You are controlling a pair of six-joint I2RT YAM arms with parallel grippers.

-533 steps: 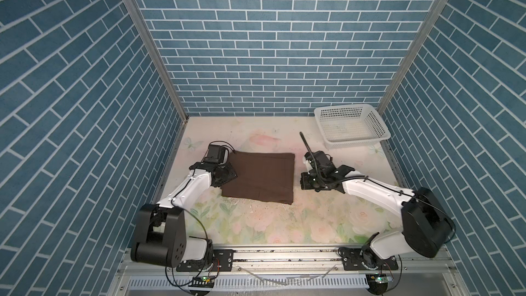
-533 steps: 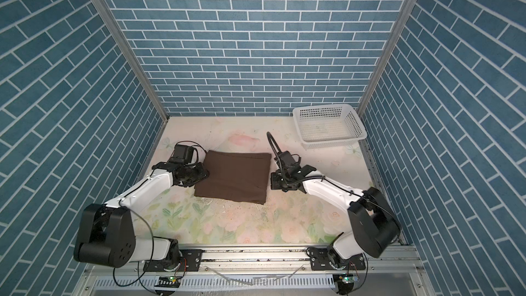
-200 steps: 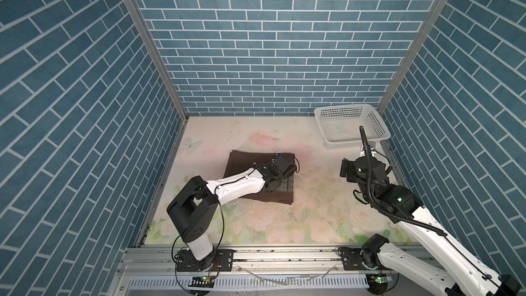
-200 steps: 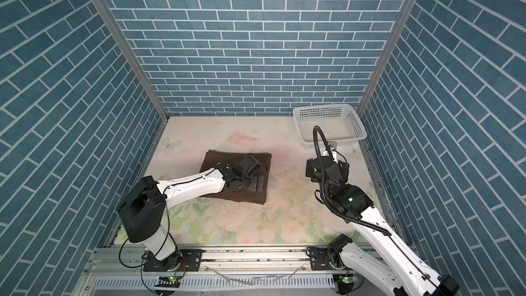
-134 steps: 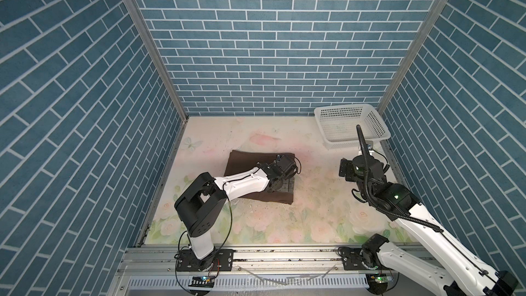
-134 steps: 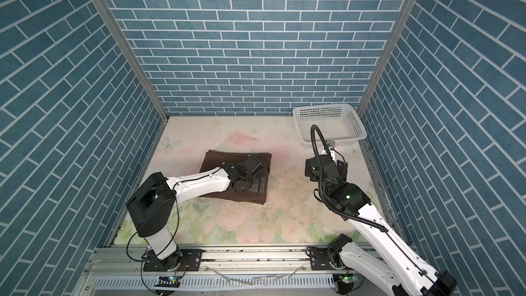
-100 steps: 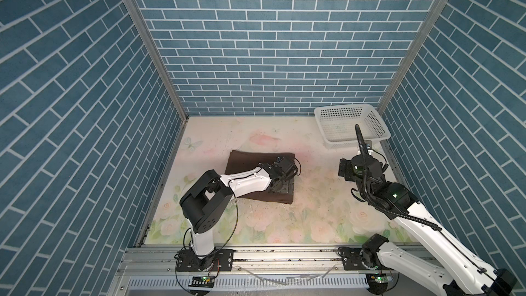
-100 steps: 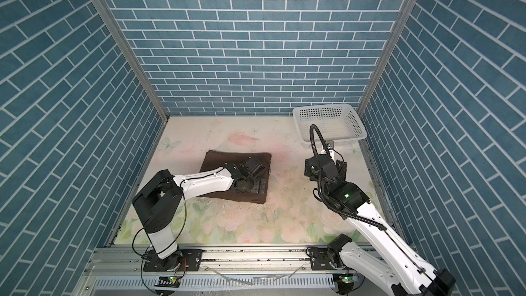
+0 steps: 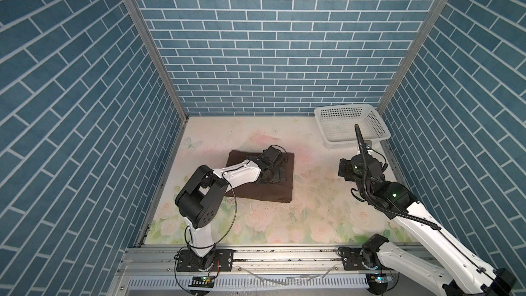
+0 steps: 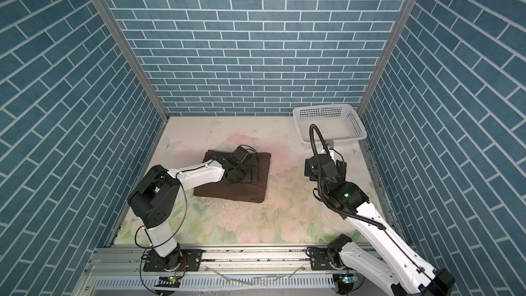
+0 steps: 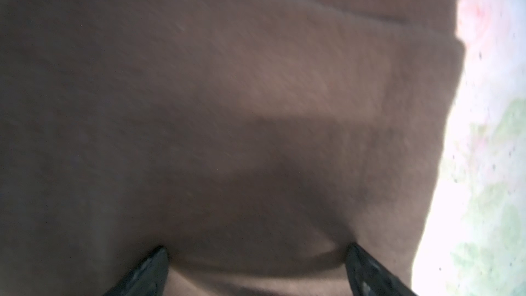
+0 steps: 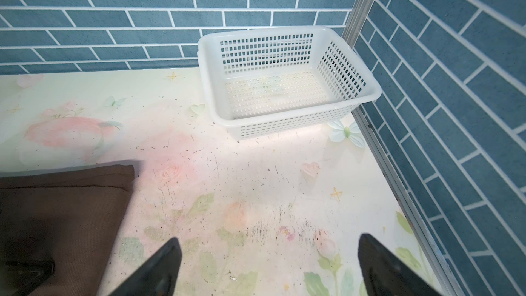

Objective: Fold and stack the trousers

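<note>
Masking much of the trousers (image 9: 263, 193) — the spread left tool (image 9: 275, 177).

The folded trousers (image 9: 262, 193) take up the tabletop's (image 9: 313, 195) left middle. The left arm (image 9: 239, 173) lies low across them, the left pincer (image 9: 274, 177) spread wide with its tips on the cloth, so there is no way in from above. Right of the trousers a broad bare strip runs from the back wall (image 9: 270, 52) to the front edge. The right pincer (image 12: 269, 244), jaws wide apart, hangs over that strip's right side, near the side wall (image 9: 455, 138). The basket (image 9: 341, 108) fills the far right corner, its top open; bare tabletop separates it from the trousers.
</note>
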